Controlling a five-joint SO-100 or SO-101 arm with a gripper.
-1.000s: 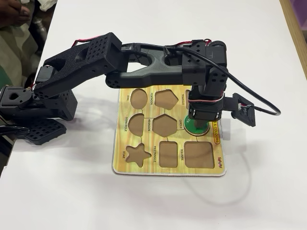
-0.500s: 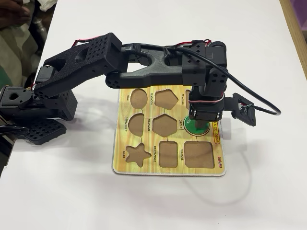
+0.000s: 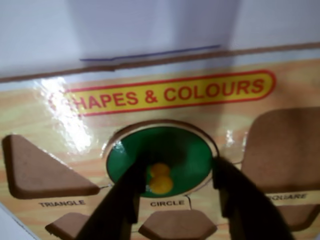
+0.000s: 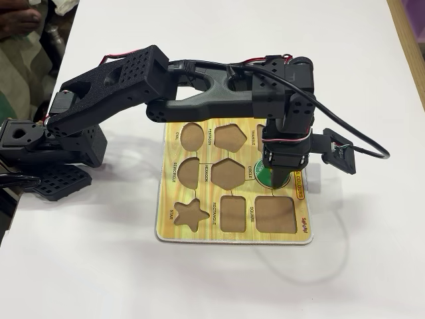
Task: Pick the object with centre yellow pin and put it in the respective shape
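A green round piece [image 3: 187, 150] with a yellow centre pin [image 3: 161, 180] lies in the round recess labelled CIRCLE on the wooden shapes board [image 3: 30, 115]. My gripper [image 3: 179, 172] hangs just above it, open. Its dark fingers stand either side of the pin, the left finger close beside it and the right one at the disc's right edge. Nothing is held. In the fixed view the gripper [image 4: 275, 178] points straight down over the board [image 4: 199, 234], and only a sliver of the green piece [image 4: 259, 177] shows beside it.
The other recesses on the board are bare: triangle [image 3: 40, 167], square [image 3: 285, 150], hexagon [image 3: 177, 225], star [image 4: 190, 214] and several more. The board lies on a white table [image 4: 133, 279]. A black cable [image 4: 362, 143] loops to the right of the wrist.
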